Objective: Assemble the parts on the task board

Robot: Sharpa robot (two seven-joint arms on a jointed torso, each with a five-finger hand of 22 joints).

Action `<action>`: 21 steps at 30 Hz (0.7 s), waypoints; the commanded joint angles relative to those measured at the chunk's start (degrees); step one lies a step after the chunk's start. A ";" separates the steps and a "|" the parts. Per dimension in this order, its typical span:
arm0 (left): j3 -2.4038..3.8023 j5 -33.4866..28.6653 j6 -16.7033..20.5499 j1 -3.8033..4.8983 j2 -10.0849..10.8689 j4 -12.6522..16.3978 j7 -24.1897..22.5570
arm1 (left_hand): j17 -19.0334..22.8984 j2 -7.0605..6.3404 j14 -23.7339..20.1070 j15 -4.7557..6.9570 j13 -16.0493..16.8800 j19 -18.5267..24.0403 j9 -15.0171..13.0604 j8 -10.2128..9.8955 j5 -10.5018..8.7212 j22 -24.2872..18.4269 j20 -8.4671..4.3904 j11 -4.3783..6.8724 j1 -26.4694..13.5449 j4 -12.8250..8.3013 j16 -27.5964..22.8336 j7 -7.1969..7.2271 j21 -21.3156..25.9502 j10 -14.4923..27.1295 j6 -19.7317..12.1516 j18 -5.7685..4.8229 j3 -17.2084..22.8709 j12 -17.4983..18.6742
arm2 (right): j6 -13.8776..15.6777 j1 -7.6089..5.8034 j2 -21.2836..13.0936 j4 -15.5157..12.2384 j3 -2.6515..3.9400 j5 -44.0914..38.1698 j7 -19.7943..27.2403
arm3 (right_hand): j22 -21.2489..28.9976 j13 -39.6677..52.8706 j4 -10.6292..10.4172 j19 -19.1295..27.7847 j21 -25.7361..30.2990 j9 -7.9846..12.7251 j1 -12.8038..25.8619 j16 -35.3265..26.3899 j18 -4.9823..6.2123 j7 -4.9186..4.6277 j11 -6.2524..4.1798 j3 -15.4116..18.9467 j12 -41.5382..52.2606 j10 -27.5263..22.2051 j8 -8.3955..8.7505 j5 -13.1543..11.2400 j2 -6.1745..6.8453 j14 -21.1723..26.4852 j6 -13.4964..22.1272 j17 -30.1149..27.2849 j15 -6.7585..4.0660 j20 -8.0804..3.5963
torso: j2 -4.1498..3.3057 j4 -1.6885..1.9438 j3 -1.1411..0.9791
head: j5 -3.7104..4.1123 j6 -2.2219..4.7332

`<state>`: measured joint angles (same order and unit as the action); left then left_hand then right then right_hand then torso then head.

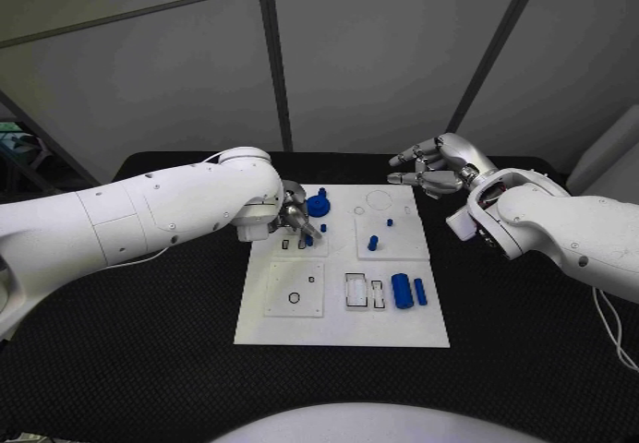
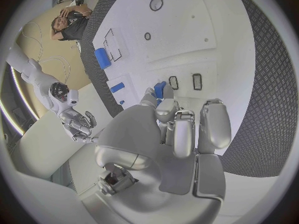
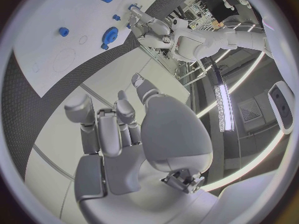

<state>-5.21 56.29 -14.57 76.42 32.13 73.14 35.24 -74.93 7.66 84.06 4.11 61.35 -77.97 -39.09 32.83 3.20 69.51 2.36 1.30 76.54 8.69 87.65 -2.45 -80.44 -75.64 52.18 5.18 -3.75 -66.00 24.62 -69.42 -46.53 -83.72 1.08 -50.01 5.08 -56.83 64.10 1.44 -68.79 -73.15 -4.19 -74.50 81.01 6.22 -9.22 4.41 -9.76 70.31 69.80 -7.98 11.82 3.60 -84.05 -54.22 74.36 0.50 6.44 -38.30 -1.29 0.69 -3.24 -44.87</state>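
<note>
the task board (image 1: 343, 318) lies in the middle of the frame on the black table (image 1: 133, 351), and the left hand (image 1: 293, 219) is over its upper left part, closing on a small blue part (image 1: 307, 239) at its fingertips, just above two small rectangular slots. the right hand (image 1: 433, 166) is in the upper right of the frame, beyond the top right corner of the board, its fingers curled together with nothing in them. a blue gear (image 1: 319, 203) stands near the board's top edge just beside the left hand, and a blue cylinder (image 1: 401, 286) lies with a thinner blue bar (image 1: 421, 292) in the lower right part of the board.
</note>
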 commanded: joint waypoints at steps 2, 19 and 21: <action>-0.08 -0.03 -0.10 -0.07 -0.04 0.08 -0.85 | -12.05 -0.21 4.92 0.52 -0.25 -0.01 -0.18 -0.57 0.15 -0.03 -0.47 0.30 1.26 -0.74 -0.24 0.06 0.29 0.41 -0.23 -0.85 2.82 0.37 | -0.31 -0.09 0.11 0.07 0.05 -0.69 -0.01 | 0.05 -0.09 0.01 0.42 0.15 0.07 0.34 -0.35 0.51 -0.11 0.01 0.23 -0.37 -0.35 -0.23 0.20 -0.16 -2.03 0.43 -0.05 -0.38 0.03 | 0.02 -0.01 0.01 | -0.11 -0.08; -0.08 -7.19 3.57 -0.14 3.57 2.84 -1.33 | -12.23 -8.40 4.98 0.41 -0.88 0.07 -3.95 0.85 0.03 0.28 -0.40 0.31 -5.81 -5.16 -0.30 -0.07 0.83 0.18 -1.08 -0.79 32.53 0.76 | -0.72 -0.09 0.26 0.76 0.04 -1.04 -0.40 | 0.31 -0.24 -0.05 0.56 0.31 0.07 0.34 -0.47 0.56 -0.12 0.01 0.22 -0.48 -0.44 -0.26 0.30 -0.26 -2.00 0.47 -0.20 -0.39 0.03 | 0.04 0.13 0.00 | -0.22 -0.14; -0.08 -8.17 4.13 -0.18 4.28 3.42 -1.23 | -12.25 -9.97 4.98 0.43 -1.05 0.06 -4.88 1.52 -0.04 0.35 -0.37 0.23 -8.70 -5.98 -0.32 -0.10 0.96 0.04 -1.15 -0.80 37.32 0.77 | -0.78 -0.09 0.29 0.87 0.04 -1.08 -0.41 | 0.47 -0.31 -0.07 0.65 0.40 0.07 0.36 -0.51 0.59 -0.12 0.01 0.23 -0.53 -0.49 -0.26 0.31 -0.27 -2.00 0.48 -0.24 -0.39 0.03 | 0.05 0.12 -0.01 | -0.47 -0.14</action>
<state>-5.31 51.30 -12.39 76.21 36.28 76.19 34.43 -74.93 -2.19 83.86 4.31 60.33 -77.98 -43.77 34.18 3.25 69.81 1.95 1.50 68.77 8.92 87.65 -2.47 -79.78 -75.05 51.37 5.18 26.38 -65.34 24.36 -69.42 -46.29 -82.86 1.08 -50.76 4.66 -56.44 63.84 1.44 -68.43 -72.93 -4.19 -74.50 80.79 6.22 -9.43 4.41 -9.76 70.03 69.80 -7.97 11.82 3.60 -84.05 -54.01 74.21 0.50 6.48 -38.24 -1.18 0.68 -3.50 -45.00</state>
